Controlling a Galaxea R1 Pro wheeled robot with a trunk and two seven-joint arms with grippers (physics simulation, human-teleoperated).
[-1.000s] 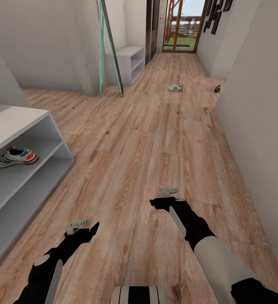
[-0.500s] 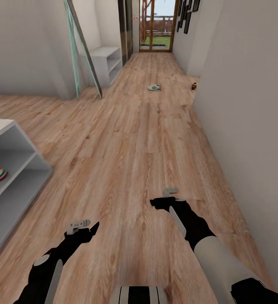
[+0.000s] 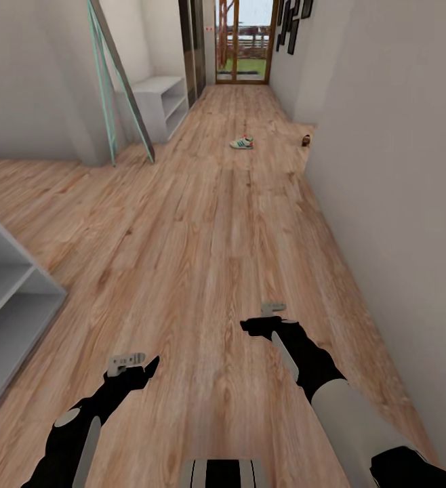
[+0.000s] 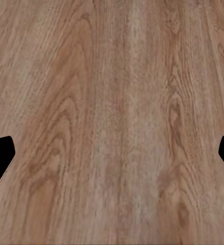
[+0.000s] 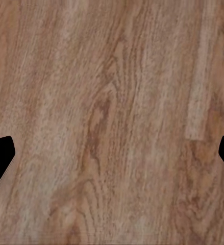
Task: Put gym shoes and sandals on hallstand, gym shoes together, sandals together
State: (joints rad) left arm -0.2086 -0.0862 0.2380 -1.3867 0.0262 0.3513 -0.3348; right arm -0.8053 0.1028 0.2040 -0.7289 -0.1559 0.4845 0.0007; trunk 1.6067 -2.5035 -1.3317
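Right now I'm rolling forward mid-corridor with both arms low in the bottom of the head view, and the thing I care about is way up the hall. One gym shoe point(image 3: 242, 143) sits on the corridor floor point(image 3: 203, 251) in the upper middle of the frame, well apart from either arm, lying roughly crosswise to the planks, though it's too small to be sure which end is the toe. A small dark brown thing just right of it, tight against the wall, is probably a sandal point(image 3: 306, 140), but I can't make out straps at this size.

The left gripper point(image 3: 127, 362) and right gripper point(image 3: 272, 308) both hang over bare planks. In both wrist views the finger tips sit out at the two side edges with only wood grain between them, so I'd call both sets of jaws open and empty.

The shoe is straight ahead, a touch right of centre, so the right arm looks like the nearer one once I roll up. The hallstand point(image 3: 6, 298) corner sits at the left edge of the frame, so I'd be hauling the shoe back this way.
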